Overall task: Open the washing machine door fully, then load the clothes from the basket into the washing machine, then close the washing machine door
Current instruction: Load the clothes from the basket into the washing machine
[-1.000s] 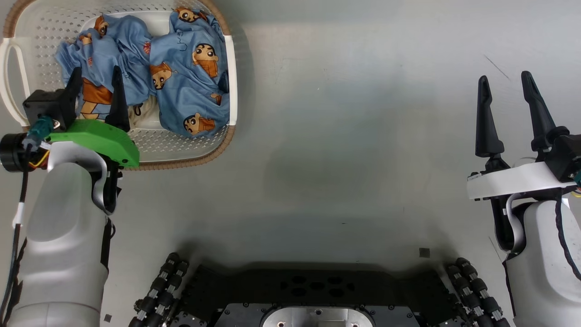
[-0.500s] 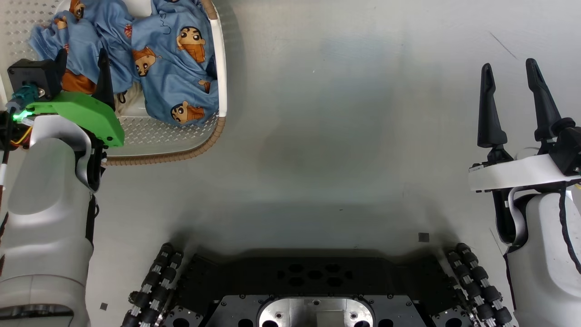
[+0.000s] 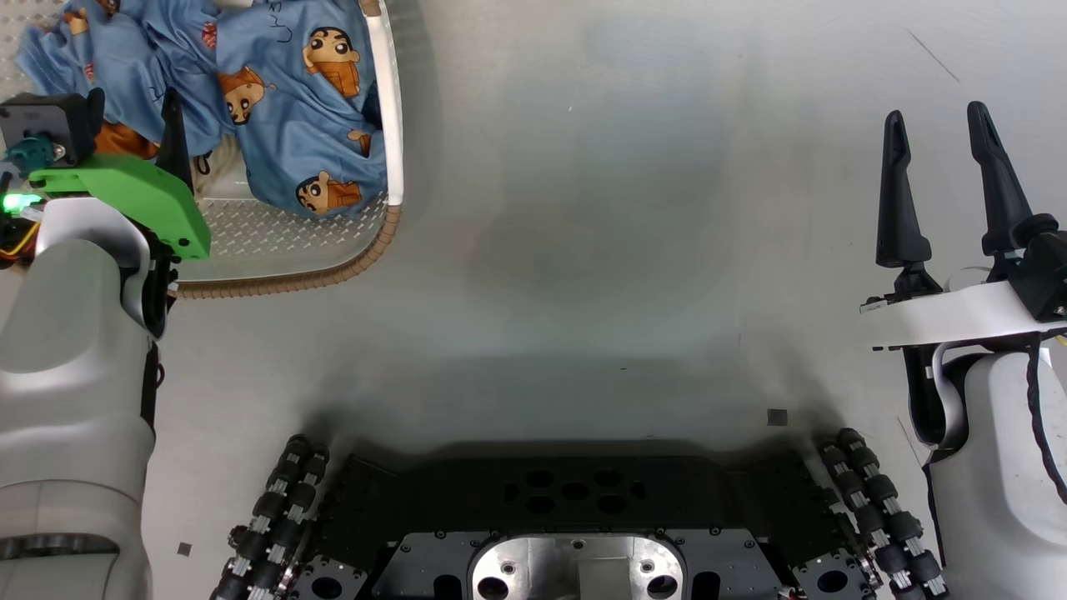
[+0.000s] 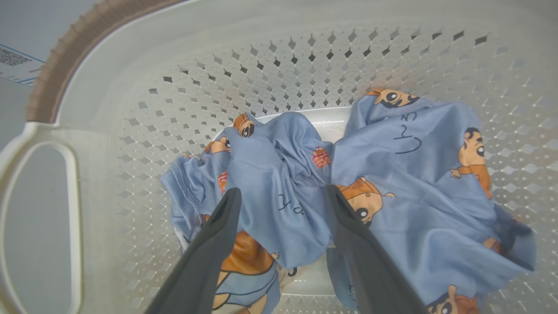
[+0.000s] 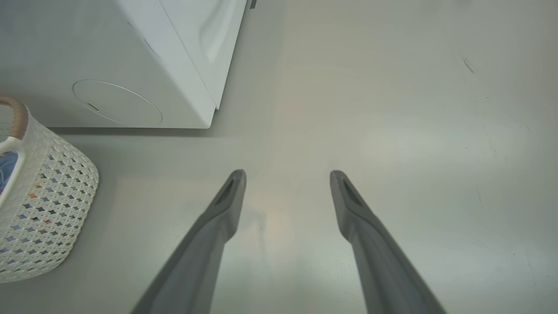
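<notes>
The clothes (image 3: 300,100) are light blue garments with cartoon faces, heaped in the cream perforated basket (image 3: 292,242) at the upper left of the head view. My left gripper (image 3: 133,112) hangs open over the heap's left part. In the left wrist view its fingertips (image 4: 231,205) straddle a fold of the clothes (image 4: 414,183), inside the basket (image 4: 261,65), and grip nothing. My right gripper (image 3: 935,117) stands open over bare floor at the right, with nothing between its fingers (image 5: 231,200). The washing machine (image 5: 130,52) shows its lower corner. Its door is out of view.
A round flap (image 5: 117,102) sits on the washer's lower front, just beyond the basket (image 5: 43,196). My dark wheeled base (image 3: 575,517) fills the bottom of the head view. Grey floor (image 3: 625,208) lies between basket and right gripper.
The whole head view has shifted, so the camera has moved: basket and floor now sit further up and left. The left gripper stays over the clothes. Both grippers remain open.
</notes>
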Controlling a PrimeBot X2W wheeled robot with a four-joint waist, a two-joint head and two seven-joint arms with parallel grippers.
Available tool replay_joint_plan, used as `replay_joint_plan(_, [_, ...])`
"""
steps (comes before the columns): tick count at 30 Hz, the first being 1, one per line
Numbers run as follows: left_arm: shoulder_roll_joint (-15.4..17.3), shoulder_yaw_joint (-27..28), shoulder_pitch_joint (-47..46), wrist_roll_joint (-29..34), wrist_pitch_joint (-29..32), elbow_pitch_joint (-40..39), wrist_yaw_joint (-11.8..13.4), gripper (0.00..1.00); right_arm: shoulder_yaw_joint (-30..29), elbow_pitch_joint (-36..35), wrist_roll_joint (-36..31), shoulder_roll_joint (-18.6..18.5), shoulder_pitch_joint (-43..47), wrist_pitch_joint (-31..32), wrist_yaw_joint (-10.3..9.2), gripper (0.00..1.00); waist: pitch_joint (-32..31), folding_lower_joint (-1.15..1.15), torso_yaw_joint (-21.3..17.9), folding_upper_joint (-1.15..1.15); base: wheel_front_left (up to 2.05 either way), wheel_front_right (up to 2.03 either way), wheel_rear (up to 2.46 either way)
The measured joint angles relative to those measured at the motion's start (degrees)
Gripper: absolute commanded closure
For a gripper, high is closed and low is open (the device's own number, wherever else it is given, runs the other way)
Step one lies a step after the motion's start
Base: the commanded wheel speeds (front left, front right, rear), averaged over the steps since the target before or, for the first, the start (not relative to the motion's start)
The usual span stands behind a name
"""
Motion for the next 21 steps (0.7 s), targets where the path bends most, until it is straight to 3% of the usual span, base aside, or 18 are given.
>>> replay_joint_plan(21, [1.5,0.1,-6.3,1.1,2.6,7.6,1.4,0.0,-0.3,-0.8,0.0,0.4,0.0,0.0,-0.09,0.0,1.9,0.0,-0.8,0.0,0.0,0.0,0.0])
